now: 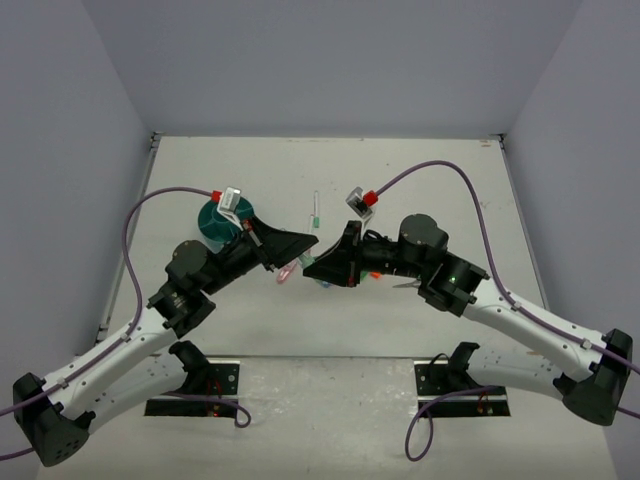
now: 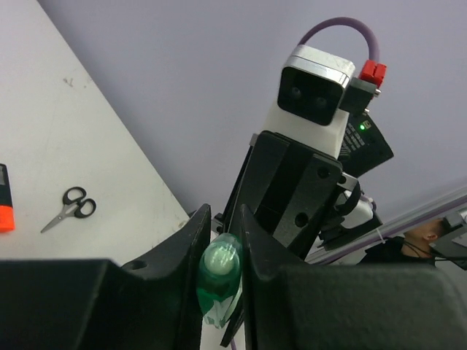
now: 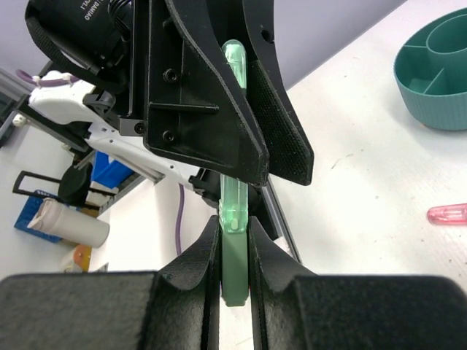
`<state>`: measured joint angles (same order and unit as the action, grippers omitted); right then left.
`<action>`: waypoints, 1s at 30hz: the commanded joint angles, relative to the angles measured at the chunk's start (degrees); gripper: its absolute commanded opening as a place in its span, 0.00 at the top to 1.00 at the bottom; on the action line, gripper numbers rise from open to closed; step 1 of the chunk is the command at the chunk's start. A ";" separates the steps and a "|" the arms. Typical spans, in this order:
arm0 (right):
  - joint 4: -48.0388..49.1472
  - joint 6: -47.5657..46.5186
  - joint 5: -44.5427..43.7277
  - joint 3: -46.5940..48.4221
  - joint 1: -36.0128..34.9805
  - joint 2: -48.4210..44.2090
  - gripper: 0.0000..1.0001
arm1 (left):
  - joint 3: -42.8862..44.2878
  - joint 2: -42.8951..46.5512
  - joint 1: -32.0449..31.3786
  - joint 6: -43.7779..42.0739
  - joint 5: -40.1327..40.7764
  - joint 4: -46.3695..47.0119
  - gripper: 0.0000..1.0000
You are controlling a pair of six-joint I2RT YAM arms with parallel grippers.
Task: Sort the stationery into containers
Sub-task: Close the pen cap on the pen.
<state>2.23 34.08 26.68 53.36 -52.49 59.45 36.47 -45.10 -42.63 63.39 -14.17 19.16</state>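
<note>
Slippage is the main hazard. The translucent green plastic highlighter hangs in the air over the middle of the desk. The left tool is still closing around one end and the right tool pinches the other. Both tools are narrowed onto its barrel and meet almost tip to tip.

I judge this to be a hand-over. If either arm draws back while both are squeezing, the smooth barrel could twist, skid through the pads or spring loose and drop. If both let go together, it simply falls. With the tools this close, a small misjudged move could also knock finger against finger.

A stubby pink tube lies on the desk just beside the meeting point, so a dropped highlighter could land on it or roll off it. The round teal plastic organiser, with its inner dividers, stands on the left arm's side, well apart from the highlighter. In the top view the left wrist partly hides it, and an arm carrying the highlighter there would have to clear that wrist.

A thin white pen lies farther back. The small black-handled scissors and an orange highlighter lie on the right arm's side, none of them in the organiser.
</note>
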 commanded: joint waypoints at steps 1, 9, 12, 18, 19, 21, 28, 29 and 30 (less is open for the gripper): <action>0.84 0.20 -1.18 -0.10 -0.16 -1.44 1.00 | 1.15 0.98 0.18 -2.92 -0.96 1.50 0.85; 0.44 0.64 -1.89 -0.57 -0.16 -2.10 1.00 | 1.67 0.89 0.09 -4.27 -3.53 1.93 0.72; 2.33 1.25 -1.10 -1.17 -0.16 -2.59 1.00 | 1.41 0.72 0.18 -5.11 -4.06 2.55 0.79; 4.79 2.56 -0.20 0.07 -0.08 -1.91 1.00 | -0.06 -0.41 0.17 -5.07 -6.18 7.13 1.00; 5.30 2.83 0.09 0.73 -0.07 -1.55 1.00 | -0.43 -0.46 0.14 -4.91 -6.41 8.06 1.00; 6.25 3.41 0.45 1.71 -0.07 -0.75 1.00 | -0.90 -0.68 0.15 -4.76 -7.00 9.24 1.00; 8.77 4.44 -0.09 6.47 -0.11 0.95 1.00 | -3.13 -1.78 0.09 -3.48 -8.28 12.67 1.00; 8.93 4.70 -0.60 6.93 -0.07 1.10 1.00 | -3.61 -1.74 0.06 -3.44 -8.24 13.09 1.00; 9.11 5.10 -1.38 7.32 -0.10 1.49 1.00 | -3.95 -1.81 -0.03 -3.44 -8.24 13.41 1.00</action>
<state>4.68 37.68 26.89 55.49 -52.60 60.22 34.85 -46.23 -42.36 59.79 -20.33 30.12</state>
